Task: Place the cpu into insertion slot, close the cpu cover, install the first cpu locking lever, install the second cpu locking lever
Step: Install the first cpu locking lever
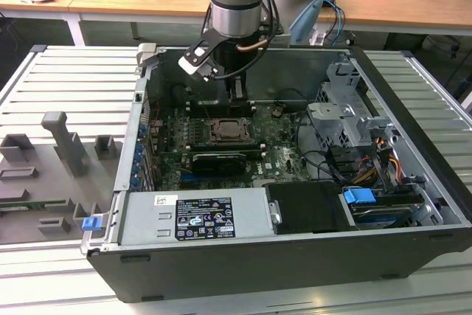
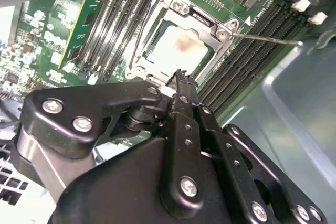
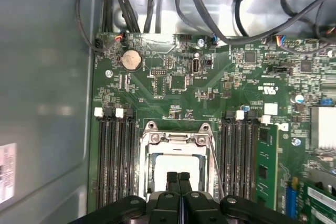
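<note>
Close case wall (image 3: 47,77), memory slots (image 3: 113,161) flanking the cpu cover (image 3: 176,139), low open board (image 3: 220,72) beyond, cables (image 3: 122,3) overhanging its edge

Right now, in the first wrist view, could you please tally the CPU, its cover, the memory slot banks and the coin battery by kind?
cpu: 1
cpu cover: 1
memory slot banks: 2
coin battery: 1
Total: 5

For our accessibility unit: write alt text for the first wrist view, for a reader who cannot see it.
The closed claw hangs over the cpu, which lies in the window of the silver cover. Black memory slots flank it on the green board.
</note>
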`<control>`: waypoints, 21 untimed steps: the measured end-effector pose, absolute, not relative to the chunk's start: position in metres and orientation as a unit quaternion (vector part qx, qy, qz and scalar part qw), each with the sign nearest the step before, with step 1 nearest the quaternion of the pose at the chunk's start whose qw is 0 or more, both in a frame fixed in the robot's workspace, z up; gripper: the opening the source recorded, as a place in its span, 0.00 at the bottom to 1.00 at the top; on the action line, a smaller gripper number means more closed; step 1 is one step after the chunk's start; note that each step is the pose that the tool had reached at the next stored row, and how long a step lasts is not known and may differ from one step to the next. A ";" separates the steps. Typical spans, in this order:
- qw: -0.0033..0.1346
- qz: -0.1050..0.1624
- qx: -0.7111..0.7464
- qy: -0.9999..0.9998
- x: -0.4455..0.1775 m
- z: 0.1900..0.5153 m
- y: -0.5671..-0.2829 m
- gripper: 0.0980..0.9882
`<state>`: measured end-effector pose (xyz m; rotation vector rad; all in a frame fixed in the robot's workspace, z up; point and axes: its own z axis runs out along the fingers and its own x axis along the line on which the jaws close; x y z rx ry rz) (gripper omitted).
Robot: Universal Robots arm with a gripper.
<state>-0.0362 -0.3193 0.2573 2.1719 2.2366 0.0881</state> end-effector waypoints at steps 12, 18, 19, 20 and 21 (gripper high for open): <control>0.007 0.027 0.612 0.790 -0.036 0.266 -0.319 0.01; 0.006 0.027 0.581 0.813 -0.036 0.265 -0.319 0.01; 0.005 0.027 0.577 0.817 -0.036 0.265 -0.319 0.01; 0.005 0.027 0.571 0.820 -0.036 0.265 -0.319 0.01; 0.005 0.027 0.566 0.824 -0.036 0.265 -0.319 0.01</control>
